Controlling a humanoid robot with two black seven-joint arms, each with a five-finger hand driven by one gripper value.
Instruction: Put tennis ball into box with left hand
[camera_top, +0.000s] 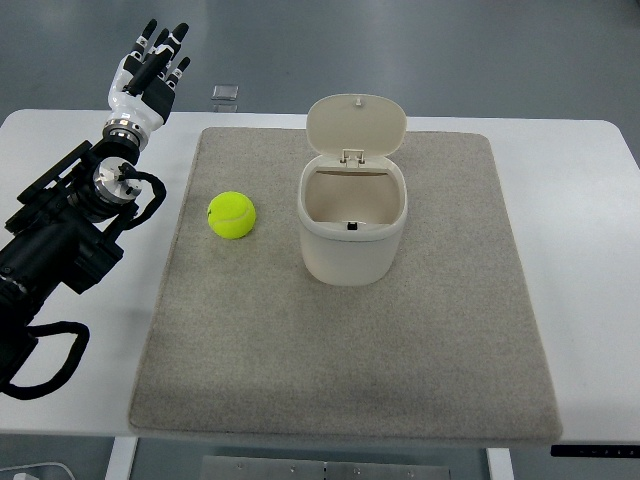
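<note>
A yellow-green tennis ball (231, 215) lies on the grey mat (400, 360), left of centre. Right of it stands a cream box (352, 235) shaped like a small bin, its hinged lid (355, 123) flipped up and back so the inside shows empty. My left hand (152, 68) is up at the far left corner of the table, well behind and left of the ball, with its fingers stretched out straight and holding nothing. Its black arm runs down along the left edge. The right arm does not show.
The mat covers most of a white table (580, 200). A small clear square object (225, 93) lies just beyond the table's far edge, near my left hand. Grey floor lies behind the table.
</note>
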